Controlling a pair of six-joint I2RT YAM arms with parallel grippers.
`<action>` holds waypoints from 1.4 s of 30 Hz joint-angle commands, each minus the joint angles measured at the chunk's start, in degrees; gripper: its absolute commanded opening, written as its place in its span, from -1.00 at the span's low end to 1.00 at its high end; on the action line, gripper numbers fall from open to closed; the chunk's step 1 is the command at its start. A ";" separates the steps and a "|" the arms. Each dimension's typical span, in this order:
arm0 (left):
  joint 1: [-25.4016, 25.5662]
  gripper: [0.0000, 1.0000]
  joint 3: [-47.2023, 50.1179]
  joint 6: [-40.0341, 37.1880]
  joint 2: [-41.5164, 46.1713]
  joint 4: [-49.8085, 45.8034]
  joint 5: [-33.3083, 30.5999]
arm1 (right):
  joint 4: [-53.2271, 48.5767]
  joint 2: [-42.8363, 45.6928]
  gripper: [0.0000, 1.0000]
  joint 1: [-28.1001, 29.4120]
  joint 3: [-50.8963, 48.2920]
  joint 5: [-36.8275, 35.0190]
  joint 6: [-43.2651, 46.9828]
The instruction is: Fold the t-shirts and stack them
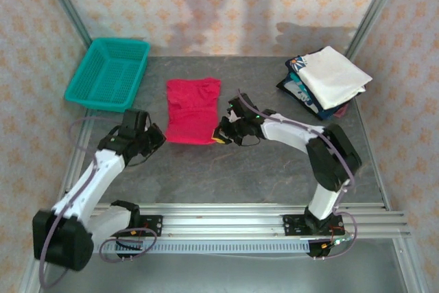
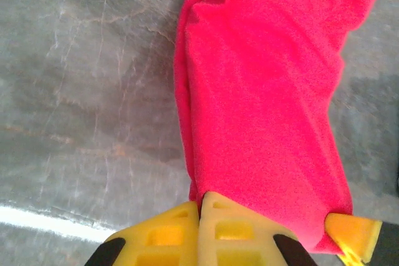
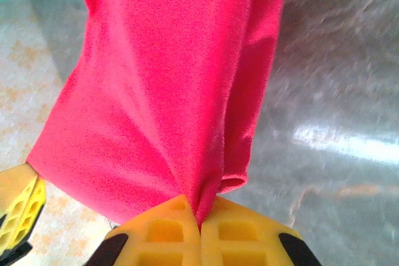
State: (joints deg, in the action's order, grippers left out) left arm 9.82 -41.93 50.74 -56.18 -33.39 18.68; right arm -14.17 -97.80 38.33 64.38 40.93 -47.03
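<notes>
A bright red t-shirt lies folded lengthwise in the middle of the grey table. My left gripper is shut on its near left corner; in the left wrist view the red t-shirt runs up from my yellow fingertips. My right gripper is shut on the near right corner, where the red t-shirt bunches between the yellow fingers. A white t-shirt tops a stack over dark navy printed shirts at the back right.
A teal mesh basket stands at the back left. Patterned walls close in the table on three sides. The other arm's yellow fingertip shows in each wrist view, the right arm's fingertip and the left arm's fingertip.
</notes>
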 commanded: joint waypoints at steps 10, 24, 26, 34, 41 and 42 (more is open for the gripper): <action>4.44 -1.00 4.03 8.02 27.23 -21.56 -0.96 | -6.38 18.19 -1.00 11.32 -10.11 -8.74 -9.28; 4.43 -1.00 -9.58 2.44 16.14 -19.98 -0.43 | -15.86 18.58 -1.00 10.76 -0.68 -11.80 -5.53; 4.42 -1.00 -11.12 1.58 12.98 -18.71 -0.31 | -16.45 17.29 -1.00 9.03 0.83 -11.10 -4.41; -0.07 -1.00 -14.50 -1.36 4.14 -15.66 1.18 | -19.64 9.76 -1.00 0.57 9.51 -5.70 1.48; -5.75 -1.00 -15.25 -5.57 -2.55 -13.62 4.30 | -17.24 1.92 -1.00 -3.88 13.28 0.26 2.03; -6.15 -1.00 -15.33 -6.17 -3.93 -13.26 4.48 | -16.97 0.64 -1.00 -4.27 13.77 0.69 2.07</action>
State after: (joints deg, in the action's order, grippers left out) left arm 5.65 -55.94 48.23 -57.74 -47.42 24.08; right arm -29.91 -94.17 36.16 76.62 40.60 -46.28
